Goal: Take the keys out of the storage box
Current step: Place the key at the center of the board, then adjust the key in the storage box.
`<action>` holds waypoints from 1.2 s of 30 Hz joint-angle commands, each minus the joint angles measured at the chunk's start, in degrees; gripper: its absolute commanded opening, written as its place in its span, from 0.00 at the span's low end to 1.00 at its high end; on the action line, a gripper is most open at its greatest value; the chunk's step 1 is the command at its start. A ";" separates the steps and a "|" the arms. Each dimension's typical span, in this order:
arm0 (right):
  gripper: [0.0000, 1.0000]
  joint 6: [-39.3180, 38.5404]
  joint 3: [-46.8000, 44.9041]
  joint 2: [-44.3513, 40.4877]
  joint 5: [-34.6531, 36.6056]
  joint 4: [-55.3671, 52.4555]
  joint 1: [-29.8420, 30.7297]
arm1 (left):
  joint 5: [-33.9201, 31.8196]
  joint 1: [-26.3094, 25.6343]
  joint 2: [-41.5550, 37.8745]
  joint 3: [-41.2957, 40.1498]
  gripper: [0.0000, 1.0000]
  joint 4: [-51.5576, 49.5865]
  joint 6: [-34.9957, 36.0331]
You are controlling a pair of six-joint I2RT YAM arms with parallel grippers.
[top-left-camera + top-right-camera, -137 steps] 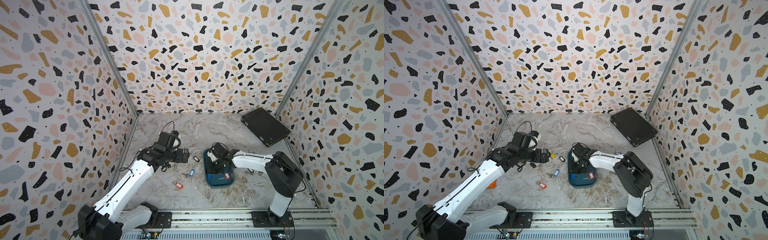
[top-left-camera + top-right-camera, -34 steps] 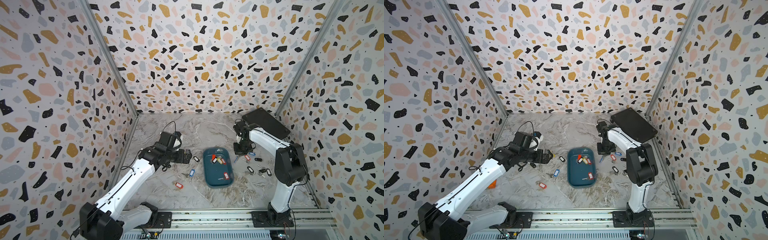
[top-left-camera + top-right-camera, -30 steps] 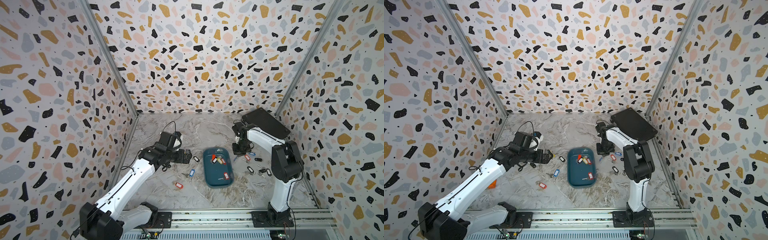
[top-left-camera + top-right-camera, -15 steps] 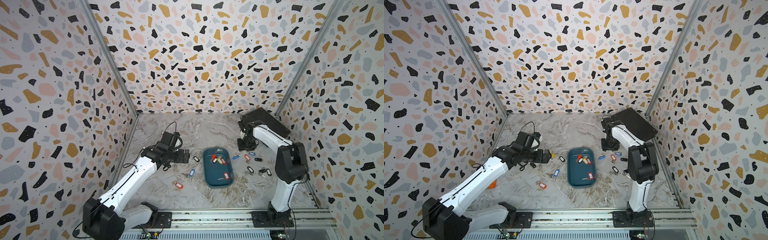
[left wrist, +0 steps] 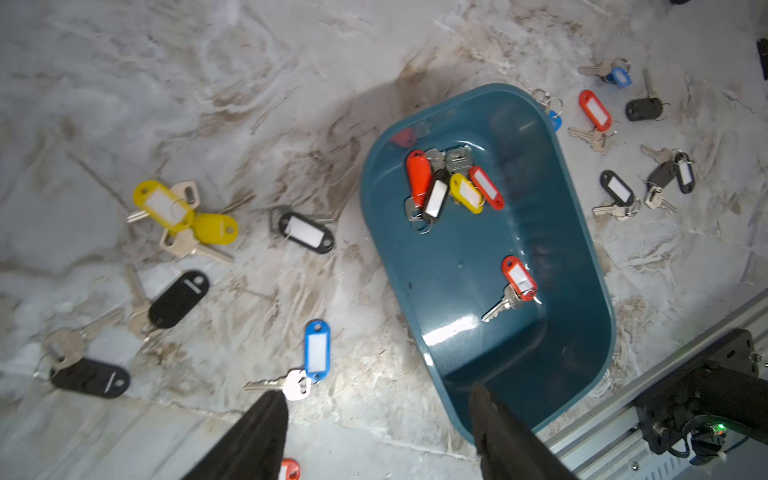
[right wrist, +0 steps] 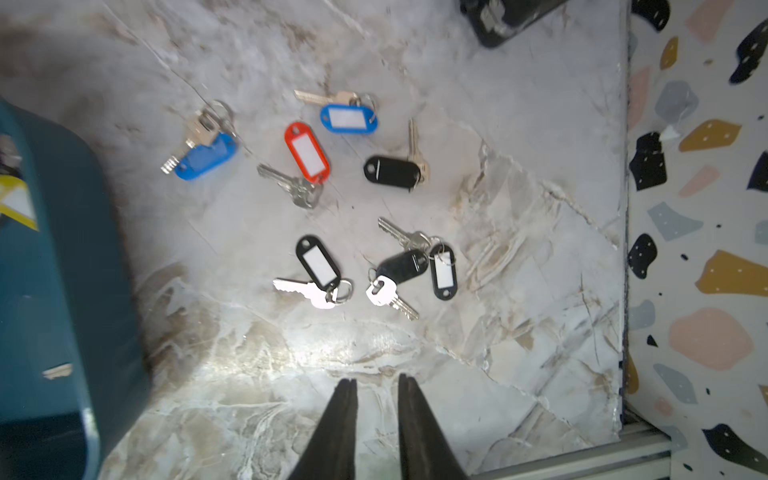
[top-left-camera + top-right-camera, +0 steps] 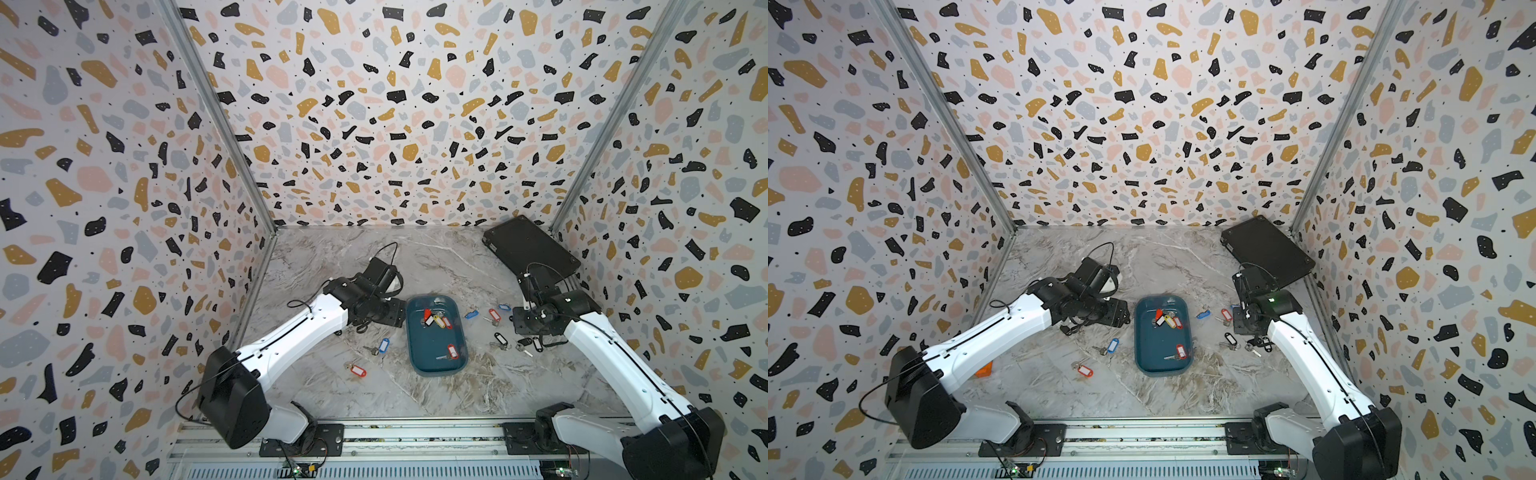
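The storage box (image 7: 432, 349) (image 7: 1160, 345) is a teal tray in the middle of the table. A cluster of keys (image 7: 434, 320) (image 5: 449, 187) with red, yellow and black tags lies in its far end, and one red-tagged key (image 7: 452, 351) (image 5: 517, 278) lies nearer the front. My left gripper (image 7: 390, 313) (image 5: 374, 395) is open and empty at the box's left rim, with one finger over the rim. My right gripper (image 7: 519, 326) (image 6: 376, 382) hangs right of the box, jaws a narrow gap apart, holding nothing.
Several tagged keys (image 6: 316, 266) lie on the table right of the box, below my right gripper. More lie to its left, among them a blue-tagged key (image 7: 383, 345) and a red-tagged key (image 7: 357, 370). A flat black case (image 7: 528, 249) sits at the back right. An orange piece (image 7: 984, 369) lies by the left wall.
My right arm has swung from beside the box's far right corner out to the right and front. My left gripper has moved right up to the box's rim, its jaws somewhat narrower.
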 commanded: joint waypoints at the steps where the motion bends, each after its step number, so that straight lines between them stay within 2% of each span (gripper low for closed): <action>1: 0.19 1.75 -2.64 -1.45 -0.13 0.89 0.06 | 1.45 -1.29 5.08 3.64 0.61 2.07 -5.74; 3: 0.17 2.11 -3.52 -1.36 -0.73 1.34 0.06 | 1.59 -2.59 9.10 6.30 0.51 2.60 -6.81; 5: 0.13 2.05 -3.39 -1.18 -1.03 1.40 0.06 | 1.78 -3.70 13.48 9.82 0.35 2.05 -7.35; 7: 0.11 2.03 -3.50 -1.18 -1.07 1.69 0.06 | 2.14 -4.83 18.34 13.86 0.00 1.10 -7.99; 14: 0.00 1.85 -3.60 -1.79 -1.27 1.74 0.06 | 3.68 -7.19 31.40 25.93 0.00 0.17 -9.25; 25: 0.01 1.85 -4.23 -1.06 -2.04 2.55 0.07 | 2.81 -7.96 44.39 32.51 0.00 -1.78 -8.63; 29: 0.01 1.85 -4.33 -1.31 -1.91 2.58 0.06 | 3.10 -8.38 42.14 27.34 0.00 -1.39 -7.71; 36: 0.04 2.18 -4.45 -0.24 -1.78 2.85 0.06 | 0.94 -9.24 29.25 14.30 0.00 -0.71 -6.66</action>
